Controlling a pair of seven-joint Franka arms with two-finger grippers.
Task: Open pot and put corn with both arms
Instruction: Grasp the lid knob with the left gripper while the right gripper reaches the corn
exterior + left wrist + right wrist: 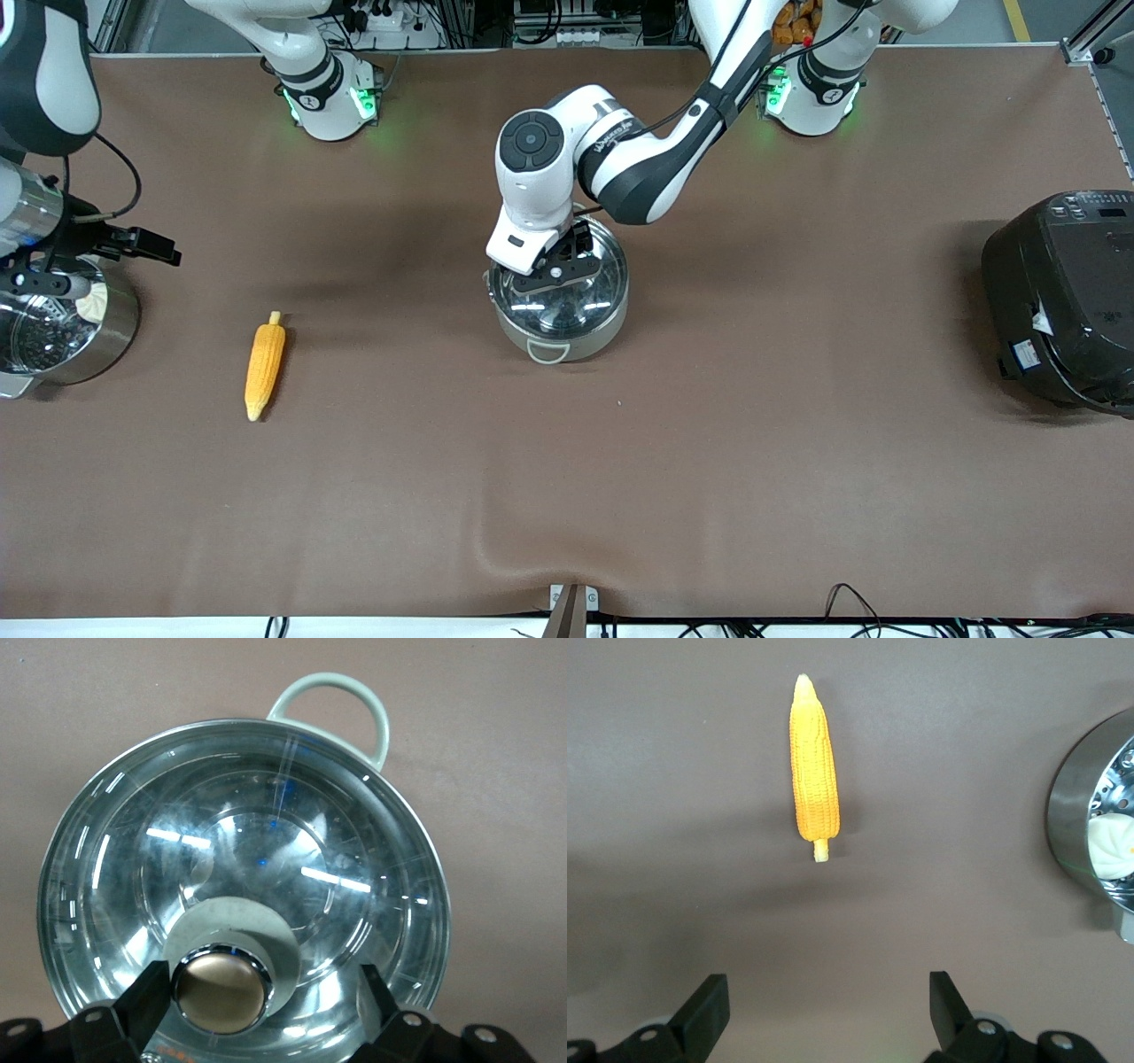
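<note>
**A:** Nearest the front camera, what's on the brown table (709,496)?

**B:** Yellow-orange tapered corn cob (265,365), lying flat toward the right arm's end, pale stub pointing toward the robots' bases. Nothing touches it. Right wrist view shows it too (813,762), well clear of the fingertips.

**A:** Pot?

**B:** Round whitish pot (561,330), mid-table, slightly farther from the camera than the corn, well apart from it. Pale loop handle faces the camera. Clear glass lid (558,297) sits on it, closed.

**A:** Left gripper?

**B:** Left gripper (560,270) is down at the lid. Left wrist view: chrome round knob (221,989) on a pale base sits between the two black fingers (146,997). One finger looks right against the knob, the other stands off it. Jaws wide, not clamped.

**A:** Right gripper?

**B:** Right gripper (40,282) is beside the steel steamer pot (111,341) at the right arm's end of the table. Jaws wide, holding nothing; its fingers (704,1010) frame bare table in the wrist view. Whitish bun (1114,845) visible in the steamer pot.

**A:** Anything else?

**B:** Big black rice cooker (1067,297) at the left arm's end of the table.
</note>
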